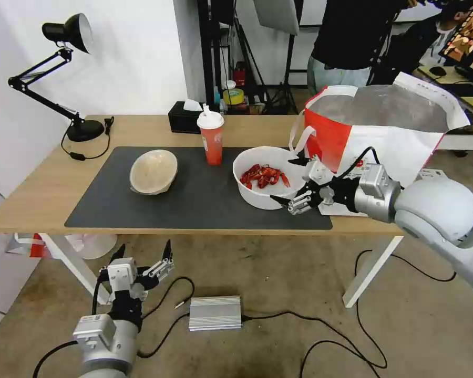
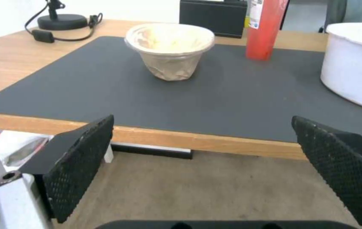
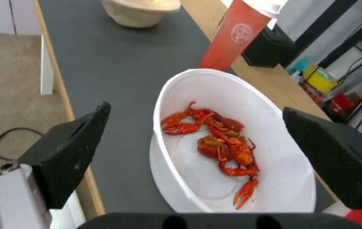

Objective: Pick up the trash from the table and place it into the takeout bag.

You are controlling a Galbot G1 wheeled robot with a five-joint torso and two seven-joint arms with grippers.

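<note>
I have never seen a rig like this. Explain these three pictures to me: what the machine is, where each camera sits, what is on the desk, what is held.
A wheeled two-armed robot. One camera looks down from its head; one sits on each wrist. On the table stand a beige pulp bowl, a red paper cup and a white bowl of crayfish shells, beside the takeout bag. The right gripper is open at the white bowl; the left gripper is open, low before the table. Nothing is held.

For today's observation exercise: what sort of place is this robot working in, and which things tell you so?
Probably a robotics lab or studio set up as an office. A light-wood desk holds a black desk lamp, tripod legs stand behind, and cables with a metal power box lie on the floor.
</note>
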